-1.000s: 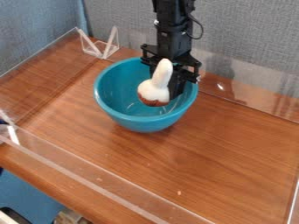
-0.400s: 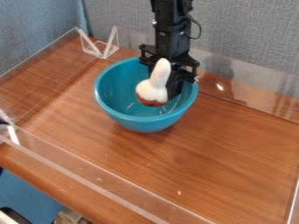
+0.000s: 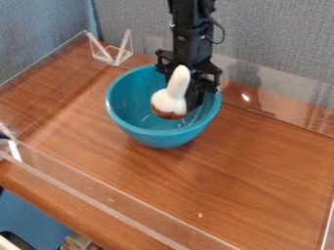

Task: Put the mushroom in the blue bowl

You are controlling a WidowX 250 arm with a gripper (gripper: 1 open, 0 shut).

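One view is all I have, looking down across the counter from a front corner. At the far left I see its reddish-brown wood-grain top, glossy enough to catch pale reflections, with a clear plastic wall running along the left edge and a lower clear strip along the near edge. Toward the back left, against the grey fabric backdrop, a small clear wire-like stand sits on the counter, well apart from everything else. Moving to the middle, the blue bowl rests upright on the wood, round, deep and glossy turquoise, easily the largest loose item in sight. Inside it, toward its right side, is the mushroom: the thick cream-white stem points up and leans slightly, and the reddish-brown cap is at the bottom, low down within the bowl; I cannot tell whether the cap touches the bowl's floor. My black arm comes straight down from the top of the picture over the bowl's right rim, and the pincer points downward and is clenched on the mushroom, gripping it low down, near the cap, with its dark fingers partly behind the stem from this angle. Further right the counter continues bare and shiny, with another clear wall at the back right.
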